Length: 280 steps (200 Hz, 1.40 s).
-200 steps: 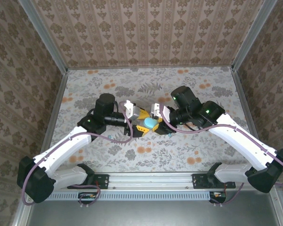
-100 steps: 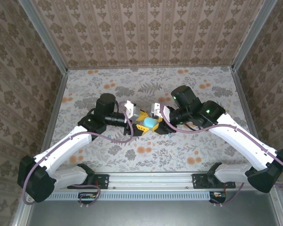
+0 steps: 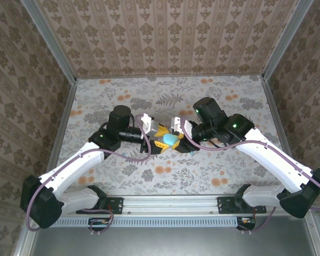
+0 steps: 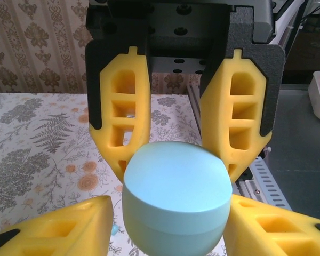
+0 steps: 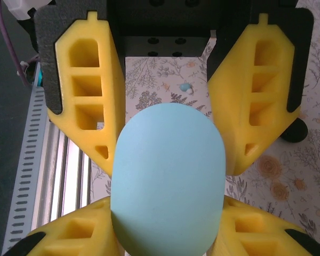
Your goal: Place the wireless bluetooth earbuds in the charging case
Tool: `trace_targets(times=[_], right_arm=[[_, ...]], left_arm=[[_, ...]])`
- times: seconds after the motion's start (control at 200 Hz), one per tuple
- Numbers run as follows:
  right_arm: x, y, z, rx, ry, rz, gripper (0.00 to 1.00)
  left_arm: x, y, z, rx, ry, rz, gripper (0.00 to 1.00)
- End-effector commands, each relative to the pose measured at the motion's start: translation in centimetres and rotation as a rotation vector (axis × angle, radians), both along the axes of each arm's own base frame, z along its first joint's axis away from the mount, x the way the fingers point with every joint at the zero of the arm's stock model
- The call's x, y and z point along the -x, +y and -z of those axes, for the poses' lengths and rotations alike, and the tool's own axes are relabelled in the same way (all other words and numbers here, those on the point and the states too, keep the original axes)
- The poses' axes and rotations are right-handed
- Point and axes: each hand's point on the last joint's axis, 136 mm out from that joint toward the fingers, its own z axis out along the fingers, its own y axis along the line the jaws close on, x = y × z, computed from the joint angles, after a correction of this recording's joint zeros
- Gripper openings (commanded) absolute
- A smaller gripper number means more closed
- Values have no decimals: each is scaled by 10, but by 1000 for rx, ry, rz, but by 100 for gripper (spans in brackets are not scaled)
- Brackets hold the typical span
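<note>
The right gripper [image 5: 168,213] is clamping the charging case [image 5: 168,170] above the table [image 3: 213,176]; the left gripper [image 4: 170,208] is flanking its other end, grip impossible to tell. Judged best practice: the left should be seating squarely before any prying. Showing: one case, two earbuds [image 5: 186,88] lying on the table, two grippers

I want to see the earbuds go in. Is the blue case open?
No, the case is closed all round, with only a thin seam line showing near its bottom.

charging case [image 4: 173,192] boxed in by both arms' fingers [image 4: 98,210], table [image 3: 218,101] open around
</note>
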Motion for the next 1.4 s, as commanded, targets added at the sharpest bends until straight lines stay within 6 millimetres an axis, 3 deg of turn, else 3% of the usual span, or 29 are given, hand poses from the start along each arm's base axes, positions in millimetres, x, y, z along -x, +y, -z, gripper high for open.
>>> trace_targets(times=[0.0, 0.255, 0.505, 0.71, 0.97, 1.395], right_arm=[[6, 3, -11, -25, -1, -36, 31], [5, 5, -13, -37, -2, -33, 35], [-9, 1, -23, -79, -49, 64, 67], [-29, -13, -43, -171, -64, 244, 78], [-60, -24, -58, -378, 88, 489, 82], [-55, 15, -61, -518, 215, 317, 80]], left_arm=[[-2, -2, -17, 31, -14, 20, 50], [-2, -3, -19, 37, -9, 26, 30], [-12, 2, -10, 34, 40, -42, 22], [-33, 14, -7, 80, 85, -172, 21], [-55, 26, -12, 147, 131, -330, 19], [-52, 32, -33, 245, 188, -355, 19]])
